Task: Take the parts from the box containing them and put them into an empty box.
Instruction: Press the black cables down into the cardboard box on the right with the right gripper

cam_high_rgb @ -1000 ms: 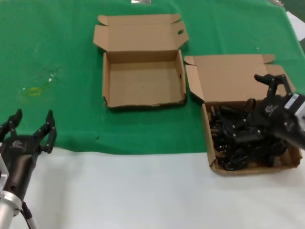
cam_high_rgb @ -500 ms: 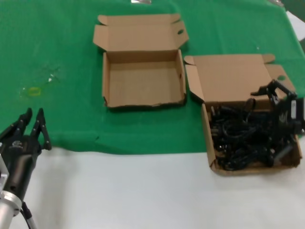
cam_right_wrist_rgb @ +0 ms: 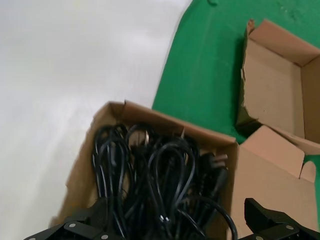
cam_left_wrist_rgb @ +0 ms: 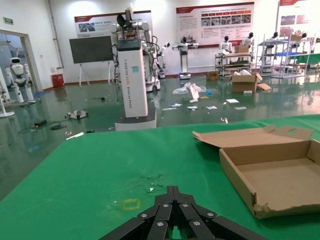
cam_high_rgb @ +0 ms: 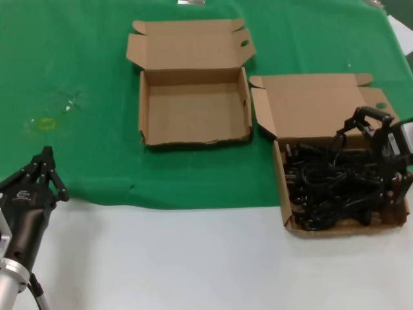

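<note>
Right gripper [cam_high_rgb: 382,147] spread wide, low over black cords [cam_high_rgb: 326,187] inside full box [cam_high_rgb: 287,213]. Left gripper [cam_high_rgb: 40,169] pinched closed, well apart from full box, left of empty box [cam_high_rgb: 193,139].

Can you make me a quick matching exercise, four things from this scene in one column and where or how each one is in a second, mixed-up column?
Things:
1. left claw
2. right claw
3. power cords
4. empty box

States:
A. piled in the box on the robot's right
B. open, over the cord pile
C. flaps open on the green cloth, nothing inside
D. shut, at the near edge of the green cloth

Pairs: 1-D, 2-B, 3-A, 4-C
</note>
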Robot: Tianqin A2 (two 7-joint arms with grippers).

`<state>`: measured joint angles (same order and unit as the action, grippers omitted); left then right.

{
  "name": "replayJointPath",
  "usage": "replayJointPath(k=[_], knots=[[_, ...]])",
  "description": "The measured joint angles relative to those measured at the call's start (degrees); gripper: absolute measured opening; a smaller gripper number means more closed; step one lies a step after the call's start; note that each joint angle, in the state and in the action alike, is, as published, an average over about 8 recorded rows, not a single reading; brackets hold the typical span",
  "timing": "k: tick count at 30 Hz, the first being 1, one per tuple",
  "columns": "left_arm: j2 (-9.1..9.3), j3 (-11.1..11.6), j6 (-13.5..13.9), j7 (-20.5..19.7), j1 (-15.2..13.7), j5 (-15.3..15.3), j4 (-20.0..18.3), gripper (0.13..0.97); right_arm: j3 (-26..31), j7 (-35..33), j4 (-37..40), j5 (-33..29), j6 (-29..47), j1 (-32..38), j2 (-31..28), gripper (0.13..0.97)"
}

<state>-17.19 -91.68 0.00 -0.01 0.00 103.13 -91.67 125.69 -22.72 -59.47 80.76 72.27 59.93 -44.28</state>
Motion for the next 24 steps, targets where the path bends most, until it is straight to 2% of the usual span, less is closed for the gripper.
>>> replayJointPath(k=[8, 20, 24], knots=[[0.00, 0.0, 0.0, 0.0, 0.0, 0.0, 0.0, 0.146, 1.1, -5.3, 7.9, -3.6, 0.5, 4.0, 4.2, 0.966], [0.00, 0.0, 0.0, 0.0, 0.0, 0.0, 0.0, 0.144, 1.1, -8.2, 13.0, -5.5, 0.3, 4.6, 7.1, 0.944], [0.00, 0.0, 0.0, 0.0, 0.0, 0.0, 0.0, 0.144, 1.1, -8.5, 14.2, -6.2, 0.2, 5.2, 7.6, 0.898]])
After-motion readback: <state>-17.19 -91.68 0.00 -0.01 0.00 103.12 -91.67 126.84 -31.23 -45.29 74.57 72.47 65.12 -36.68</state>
